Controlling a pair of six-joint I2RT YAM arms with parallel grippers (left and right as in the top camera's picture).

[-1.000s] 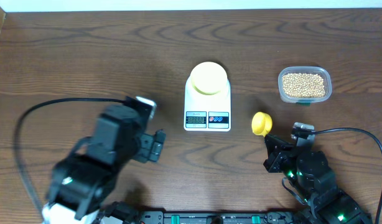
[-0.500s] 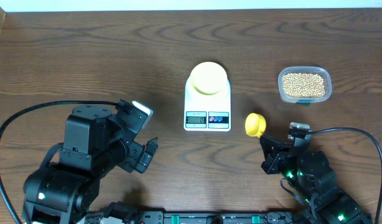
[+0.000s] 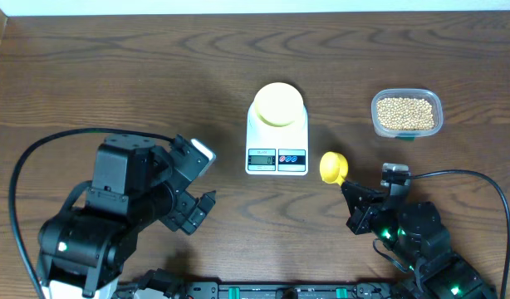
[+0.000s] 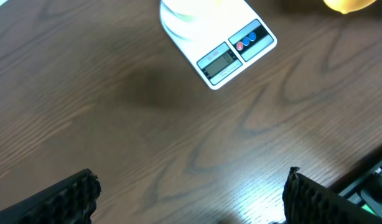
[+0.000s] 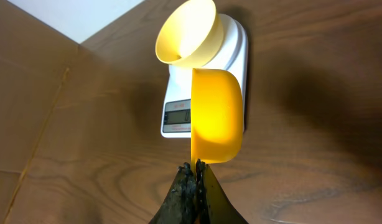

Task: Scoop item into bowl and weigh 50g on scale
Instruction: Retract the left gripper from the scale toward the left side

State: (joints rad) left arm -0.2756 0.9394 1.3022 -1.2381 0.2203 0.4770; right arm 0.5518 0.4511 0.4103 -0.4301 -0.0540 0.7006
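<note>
Yellow scoop [image 3: 333, 166], pinched by its handle in the tightly closed right gripper [image 5: 196, 169], hangs just off the front right corner of the white kitchen scale [image 3: 277, 137] in the middle of the table [image 3: 114, 66] with nothing showing inside, so scooping looks not yet begun and the next move likely calls for swinging it to the clear tub [image 3: 375, 112] nearer the table's right edge. That tub holds a bed of tan soybeans [image 3: 406, 112], while the pale-yellow bowl [image 3: 277, 104] on the scale's platform appears empty. Left gripper [image 4: 191, 180] hovers wide open, holding nothing, toward the table's front left.
</note>
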